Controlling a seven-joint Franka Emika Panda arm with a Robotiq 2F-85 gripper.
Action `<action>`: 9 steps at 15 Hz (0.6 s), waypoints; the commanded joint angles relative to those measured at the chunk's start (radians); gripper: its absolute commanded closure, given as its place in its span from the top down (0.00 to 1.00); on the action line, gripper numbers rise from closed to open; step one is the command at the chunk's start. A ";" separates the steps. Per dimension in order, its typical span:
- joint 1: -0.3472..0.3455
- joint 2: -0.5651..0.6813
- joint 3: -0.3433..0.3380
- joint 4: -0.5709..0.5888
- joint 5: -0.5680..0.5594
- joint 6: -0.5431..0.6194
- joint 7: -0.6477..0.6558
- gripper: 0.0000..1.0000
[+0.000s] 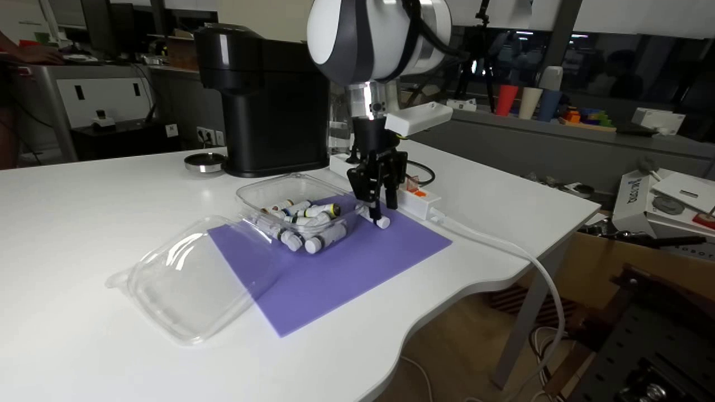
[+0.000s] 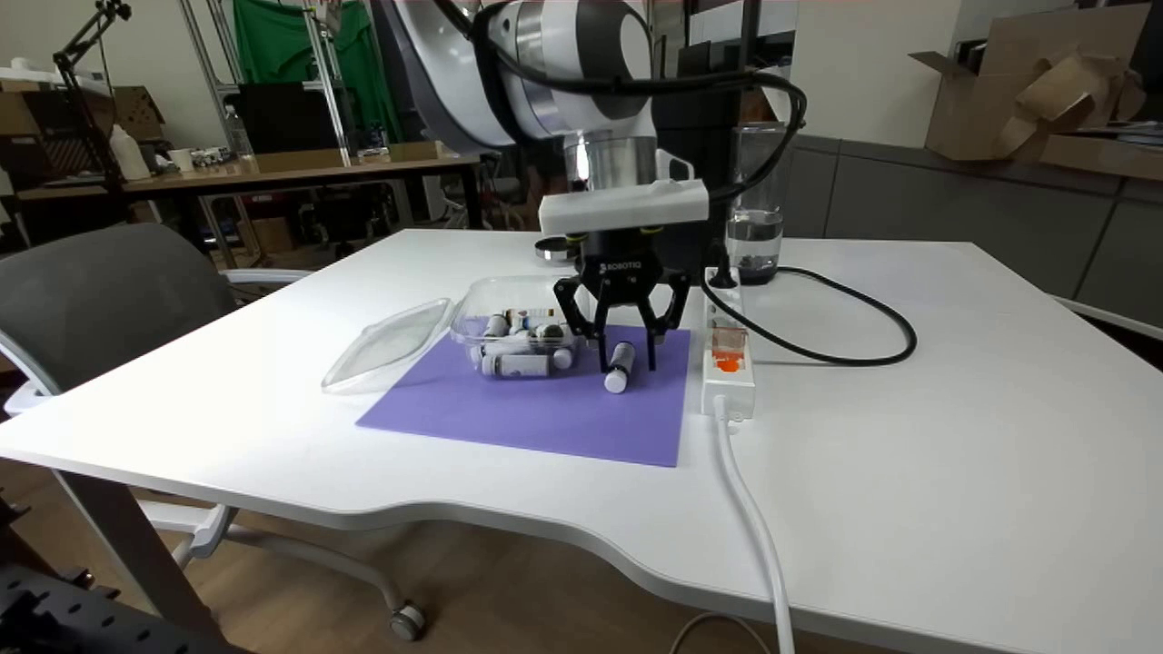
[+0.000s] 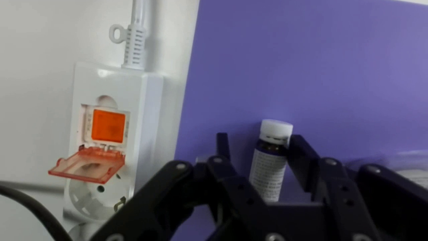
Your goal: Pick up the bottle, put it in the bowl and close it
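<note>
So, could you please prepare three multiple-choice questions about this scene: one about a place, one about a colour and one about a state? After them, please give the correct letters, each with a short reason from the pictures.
1. Where does the loose bottle lie?
A. On the chair
B. On the floor
C. On the purple sheet

2. What colour is this bottle's cap?
A. White
B. Green
C. Red

3. How do the jaws stand?
A. Shut, well away from the bottle
B. Open, with the bottle between them
C. Shut tight on the bottle

1 C: in both exterior views the sheet shows around it.
2 A: the cap is white in the wrist view.
3 B: the wrist view shows a gap between the bottle and one jaw.
</note>
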 commanded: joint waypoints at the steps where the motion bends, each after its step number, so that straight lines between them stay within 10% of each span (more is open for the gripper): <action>1: -0.012 0.019 0.014 0.026 0.011 -0.013 0.002 0.19; 7: -0.014 0.014 0.021 0.023 0.020 -0.031 -0.002 0.04; 8: -0.016 0.010 0.022 0.021 0.021 -0.031 -0.006 0.44; 9: -0.015 0.008 0.020 0.019 0.019 -0.027 -0.004 0.45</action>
